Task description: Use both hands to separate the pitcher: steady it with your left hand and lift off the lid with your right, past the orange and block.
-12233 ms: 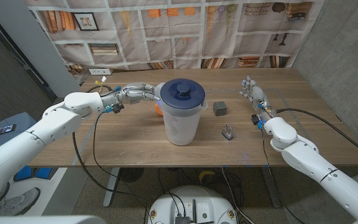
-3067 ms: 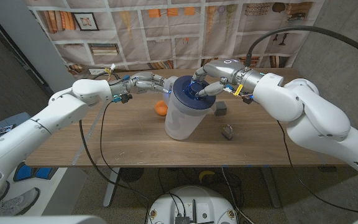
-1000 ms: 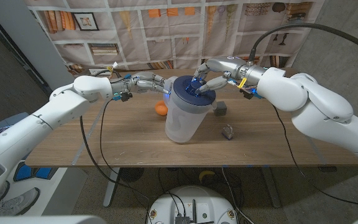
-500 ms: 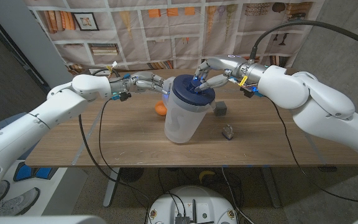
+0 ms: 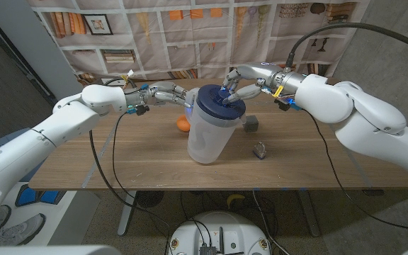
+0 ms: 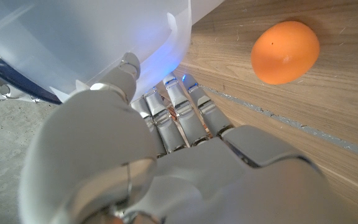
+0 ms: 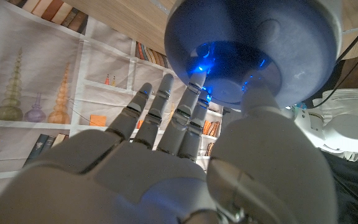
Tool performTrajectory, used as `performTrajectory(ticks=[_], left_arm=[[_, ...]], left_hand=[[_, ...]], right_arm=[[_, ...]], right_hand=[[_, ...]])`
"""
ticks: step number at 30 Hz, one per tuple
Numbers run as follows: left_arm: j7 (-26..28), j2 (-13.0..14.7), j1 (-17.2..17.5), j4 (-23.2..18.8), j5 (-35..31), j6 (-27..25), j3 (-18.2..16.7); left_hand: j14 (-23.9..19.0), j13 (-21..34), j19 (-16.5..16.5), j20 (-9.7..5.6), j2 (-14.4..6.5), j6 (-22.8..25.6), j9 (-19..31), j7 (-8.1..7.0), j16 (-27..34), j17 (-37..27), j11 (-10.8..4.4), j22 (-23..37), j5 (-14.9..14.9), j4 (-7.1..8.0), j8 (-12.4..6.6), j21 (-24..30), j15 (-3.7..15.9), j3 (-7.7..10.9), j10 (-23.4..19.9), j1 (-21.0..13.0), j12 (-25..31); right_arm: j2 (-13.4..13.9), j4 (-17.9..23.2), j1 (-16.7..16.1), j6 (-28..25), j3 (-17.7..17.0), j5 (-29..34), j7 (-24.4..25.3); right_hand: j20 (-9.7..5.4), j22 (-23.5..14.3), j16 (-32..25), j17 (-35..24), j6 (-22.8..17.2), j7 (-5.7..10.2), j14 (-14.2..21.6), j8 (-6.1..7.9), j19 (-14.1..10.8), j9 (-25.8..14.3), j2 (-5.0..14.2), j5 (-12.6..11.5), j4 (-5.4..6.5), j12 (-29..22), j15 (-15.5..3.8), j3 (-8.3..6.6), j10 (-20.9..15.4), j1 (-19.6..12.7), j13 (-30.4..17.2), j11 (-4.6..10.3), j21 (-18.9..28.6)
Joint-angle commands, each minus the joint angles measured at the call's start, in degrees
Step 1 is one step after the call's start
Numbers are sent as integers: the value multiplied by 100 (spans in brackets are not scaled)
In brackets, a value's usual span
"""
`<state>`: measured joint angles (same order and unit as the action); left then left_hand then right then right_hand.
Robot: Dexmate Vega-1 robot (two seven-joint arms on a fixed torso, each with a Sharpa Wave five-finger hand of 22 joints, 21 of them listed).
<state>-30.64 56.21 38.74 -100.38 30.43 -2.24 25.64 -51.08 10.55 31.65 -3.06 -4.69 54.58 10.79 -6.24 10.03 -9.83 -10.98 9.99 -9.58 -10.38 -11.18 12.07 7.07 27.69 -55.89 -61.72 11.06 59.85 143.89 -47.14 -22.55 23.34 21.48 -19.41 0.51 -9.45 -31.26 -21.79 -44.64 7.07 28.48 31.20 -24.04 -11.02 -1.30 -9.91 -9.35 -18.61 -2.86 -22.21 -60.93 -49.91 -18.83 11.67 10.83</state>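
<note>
Translucent white plastic pitcher (image 5: pixel 207 134) leans to the right mid-table, slightly left of centre on the wooden table (image 5: pixel 140 166). Round dark-blue lid (image 5: pixel 217 105) sits on top of it, looks tilted/slightly off the rim, can't tell if fully free.

R hand (image 5: pixel 236 86) comes in from the far right, over the lid. Fingertips (image 7: pixel 194 79) and thumb are on the raised knob at the lid's centre; R wrist view shows them closed round that knob, so it's gripping the lid. Other fingers partly spread.

L hand (image 5: pixel 167 94) reaches in from the far left, at the pitcher's upper far-left side just under the lid rim. L wrist view: fingers (image 6: pixel 179 109) extended alongside the pitcher wall, thumb tip touching the wall. Contact w/ pitcher yes; full wrap-around grip can't tell, looks more like bracing than clasping.

Round orange (image 5: pixel 183 124) on table just left of the pitcher, near side of the L hand, apart from both.

Dark grey cube block (image 5: pixel 251 124) just right of the pitcher, below the R forearm. Small grey lumpy object (image 5: pixel 259 149) nearer, right of the pitcher base; what it is — can't tell.

Count: 1 pitcher, 1 lid, 1 orange, 1 block, 1 small grey object.
</note>
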Motion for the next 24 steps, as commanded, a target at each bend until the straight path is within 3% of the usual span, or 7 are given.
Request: performTrajectory(ticks=[1, 24], left_arm=[[-20, -18, -41, 2, -18, -38, 26], [-77, -100, -193, 86, -69, -139, 115]], left_hand=[[-41, 8, 36, -831, -109, 282, 26, 155, 27, -3, -68, 24, -33, 22, -39, -14, 660, 46, -117, -162, 16], [-57, 9, 43, -828, -114, 283, 26, 167, 28, -3, -67, 24, -32, 35, -35, -11, 659, 41, -135, -167, 18]], right_arm=[[102, 25, -37, 29, -123, -164, 118], [168, -65, 48, 211, -184, -403, 220]], right_hand=[[3, -25, -23, -1, -817, 549, 28, 30, -45, -27, 762, -43, -4, 5, -830, -27, -199, -243, -14, 104, 34], [19, -25, -9, 1, -840, 547, 39, 13, -59, -19, 760, -44, -6, 30, -839, -18, -227, -271, -23, 103, 31]])
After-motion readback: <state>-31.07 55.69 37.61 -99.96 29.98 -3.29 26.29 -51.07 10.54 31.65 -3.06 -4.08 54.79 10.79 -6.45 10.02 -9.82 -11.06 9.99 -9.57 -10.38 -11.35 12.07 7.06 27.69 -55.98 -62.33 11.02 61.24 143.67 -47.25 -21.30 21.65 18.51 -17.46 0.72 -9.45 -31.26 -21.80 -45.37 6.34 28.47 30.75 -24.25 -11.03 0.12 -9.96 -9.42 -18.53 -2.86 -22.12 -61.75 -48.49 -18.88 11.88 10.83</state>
